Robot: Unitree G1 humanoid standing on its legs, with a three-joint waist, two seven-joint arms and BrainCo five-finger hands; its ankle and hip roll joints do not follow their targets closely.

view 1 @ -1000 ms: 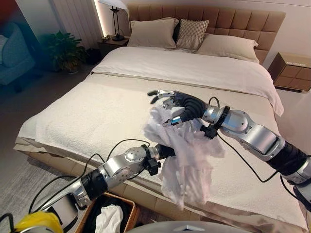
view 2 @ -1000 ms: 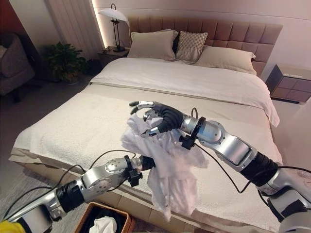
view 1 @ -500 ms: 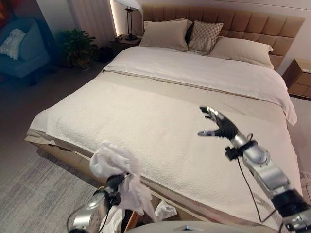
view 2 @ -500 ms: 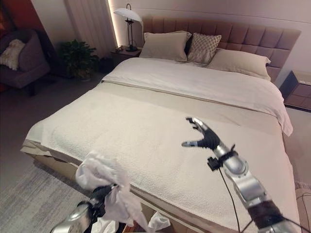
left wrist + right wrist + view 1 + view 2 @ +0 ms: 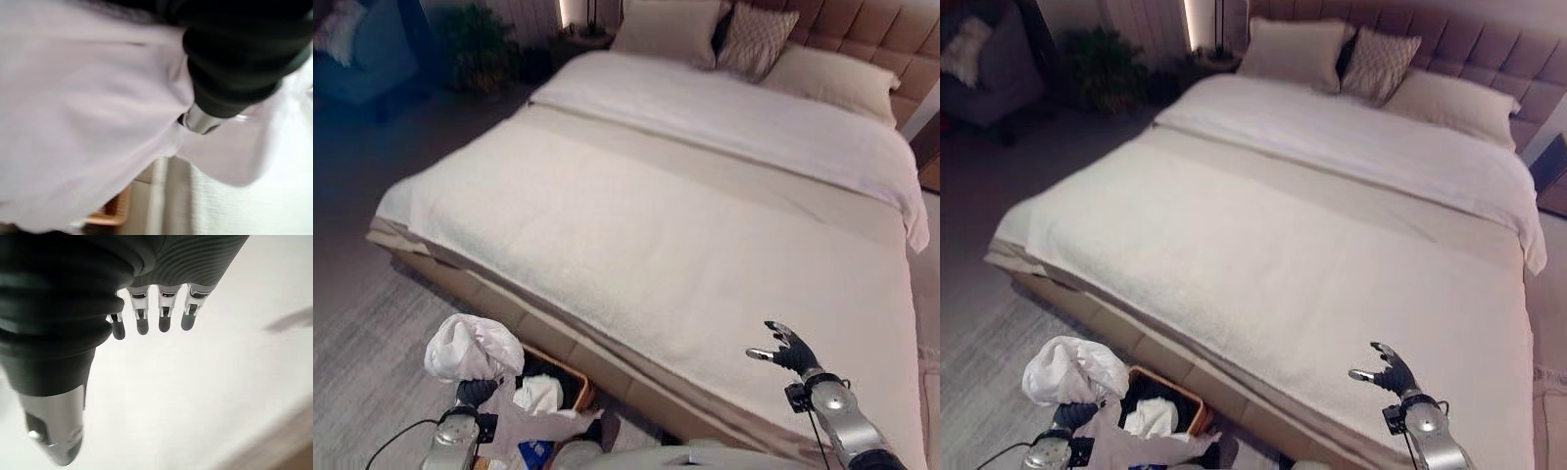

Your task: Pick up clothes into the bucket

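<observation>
A bundle of white clothes [image 5: 470, 345] is bunched on top of my left hand [image 5: 475, 394], which is shut on it low at the left, off the bed. Part of the cloth [image 5: 73, 112] wraps over the hand and trails down. Right beside it on the floor stands a brown wicker bucket [image 5: 579, 392] with a white garment [image 5: 540, 394] and dark cloth inside. My right hand [image 5: 787, 351] hovers open over the cream bedspread [image 5: 636, 235] near the bed's front right edge, its fingers [image 5: 164, 318] straight and holding nothing.
The wide bed [image 5: 1234, 245] fills the middle, with a white duvet [image 5: 744, 117] and pillows [image 5: 1298, 54] at the far end. Its front edge [image 5: 509, 313] runs just behind the bucket. A blue armchair [image 5: 362, 54] and a plant [image 5: 480, 39] stand far left.
The camera has tilted down and pulled back. My left hand has carried the white clothes down to just beside the bucket. My right hand has dropped back toward the bed's front edge.
</observation>
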